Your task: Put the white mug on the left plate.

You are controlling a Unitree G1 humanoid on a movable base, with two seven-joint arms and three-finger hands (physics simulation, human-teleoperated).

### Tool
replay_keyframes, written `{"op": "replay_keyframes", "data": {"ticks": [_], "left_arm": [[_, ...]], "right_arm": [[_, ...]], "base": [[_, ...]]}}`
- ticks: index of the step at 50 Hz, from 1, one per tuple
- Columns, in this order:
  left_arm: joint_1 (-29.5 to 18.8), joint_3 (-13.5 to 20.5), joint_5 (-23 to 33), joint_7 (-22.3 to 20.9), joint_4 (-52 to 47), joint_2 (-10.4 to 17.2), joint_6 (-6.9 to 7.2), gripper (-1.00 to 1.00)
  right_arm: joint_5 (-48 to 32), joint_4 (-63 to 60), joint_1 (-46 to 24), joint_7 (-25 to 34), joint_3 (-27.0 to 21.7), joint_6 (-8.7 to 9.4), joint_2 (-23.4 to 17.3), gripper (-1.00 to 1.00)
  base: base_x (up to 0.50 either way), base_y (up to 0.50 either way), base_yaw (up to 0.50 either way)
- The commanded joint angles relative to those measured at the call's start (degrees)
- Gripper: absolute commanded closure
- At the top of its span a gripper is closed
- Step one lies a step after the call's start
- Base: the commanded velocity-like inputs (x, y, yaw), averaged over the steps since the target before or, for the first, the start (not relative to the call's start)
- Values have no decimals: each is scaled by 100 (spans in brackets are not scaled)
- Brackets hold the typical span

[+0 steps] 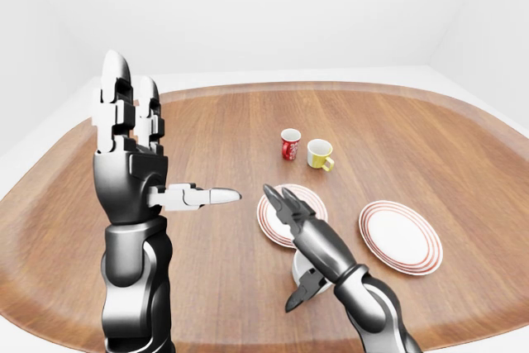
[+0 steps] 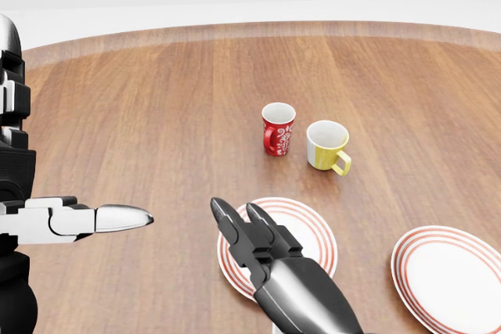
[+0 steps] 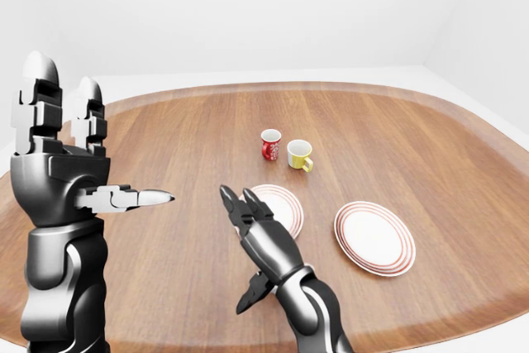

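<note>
The white mug (image 1: pixel 302 270) shows only as a small white shape under my right hand, just below the left plate (image 1: pixel 312 201) in the left-eye view. My right hand (image 1: pixel 285 250) is open. Its straight fingers (image 2: pixel 235 228) reach over the plate's lower left rim and its thumb hangs beside the mug. The hand hides most of the mug. My left hand (image 1: pixel 169 142) is raised at the left, open and holding nothing, with fingers upright and thumb (image 2: pixel 117 217) pointing right.
A red patterned mug (image 2: pixel 278 128) and a yellow mug (image 2: pixel 326 145) stand side by side above the left plate. A second red-rimmed plate (image 2: pixel 450 275) lies at the lower right. The oval wooden table (image 2: pixel 156 115) spreads bare on the left.
</note>
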Motion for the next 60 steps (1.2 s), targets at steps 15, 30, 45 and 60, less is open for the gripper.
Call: {"op": "replay_keyframes", "data": {"ticks": [15,30,45,60], "left_arm": [[10,0,2,-10,-12,-4,0,-100],[-3,0,0,-4,-19,0,0,-100],[3,-4,4,-8,-11,-4,0,-100],[13,-12,5,-7,-42,-6,0,-100]], "right_arm": [[-413,73,87,222,-125,0,-2,-100],[-396,35,48,378,-218,0,-1,-100],[-191,145,16,528,-411,0,55,-100],[-355,363,-100,612,-655,0,70,-100]], "base": [[0,0,0],[0,0,0],[0,0,0],[0,0,0]]}}
